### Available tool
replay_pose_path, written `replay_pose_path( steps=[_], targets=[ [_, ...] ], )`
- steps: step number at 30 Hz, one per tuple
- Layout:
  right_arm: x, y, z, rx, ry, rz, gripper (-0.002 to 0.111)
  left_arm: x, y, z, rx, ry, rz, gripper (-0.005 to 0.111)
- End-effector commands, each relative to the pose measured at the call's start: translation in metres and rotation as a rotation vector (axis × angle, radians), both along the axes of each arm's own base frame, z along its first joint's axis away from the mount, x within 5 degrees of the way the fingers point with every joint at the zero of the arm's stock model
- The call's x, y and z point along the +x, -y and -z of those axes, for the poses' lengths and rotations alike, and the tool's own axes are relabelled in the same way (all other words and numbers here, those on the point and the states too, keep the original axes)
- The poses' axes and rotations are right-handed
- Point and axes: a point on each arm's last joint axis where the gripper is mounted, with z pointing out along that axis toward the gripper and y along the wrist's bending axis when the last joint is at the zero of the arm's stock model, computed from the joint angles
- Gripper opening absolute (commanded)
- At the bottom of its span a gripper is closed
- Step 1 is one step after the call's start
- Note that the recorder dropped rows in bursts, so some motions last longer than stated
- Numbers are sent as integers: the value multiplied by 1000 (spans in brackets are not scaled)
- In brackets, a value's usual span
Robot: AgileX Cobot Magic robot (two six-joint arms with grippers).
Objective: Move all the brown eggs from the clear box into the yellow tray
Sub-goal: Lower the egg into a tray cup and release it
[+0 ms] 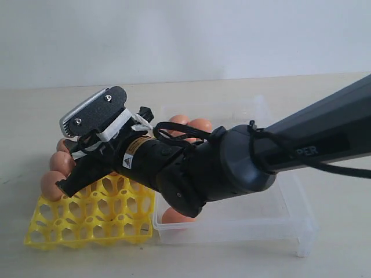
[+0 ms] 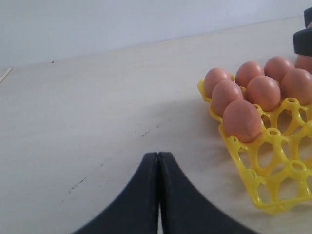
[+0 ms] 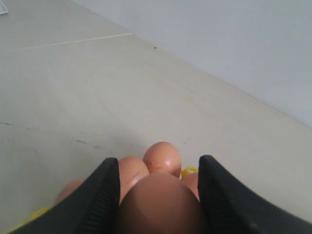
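Holding one brown egg (image 3: 161,209), right gripper (image 3: 158,180) hangs above yellow tray (image 1: 87,223).

I've got a pale, cream-coloured table (image 1: 342,249) running back to a plain white wall (image 1: 185,35), and the two meet in a straight line. On the left wrist view I can make out a short dark scuff (image 2: 150,130) on the tabletop, a fainter scratch (image 2: 77,184) near it, and a tiny dark speck (image 2: 52,62) close to the wall. A thin pale strip (image 2: 5,74) lies at the frame's edge; I can't tell what it is. On the right wrist view a faint straight line (image 3: 73,42) crosses the surface, with a few dark flecks (image 3: 87,143) well apart from it.
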Motion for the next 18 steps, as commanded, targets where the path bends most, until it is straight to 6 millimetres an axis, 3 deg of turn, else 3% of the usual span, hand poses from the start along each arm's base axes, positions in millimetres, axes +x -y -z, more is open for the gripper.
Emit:
replay_pose_path(
  steps=[1, 11, 18],
  targets=[
    [4, -9, 3, 2, 39, -25, 0, 0, 0, -2, -9, 16, 4, 0],
    [-3, -18, 9, 1, 98, -117, 0, 0, 0, -2, -9, 16, 4, 0],
    [-4, -19, 26, -39, 82, -135, 0, 0, 0, -2, -9, 16, 4, 0]
  ],
)
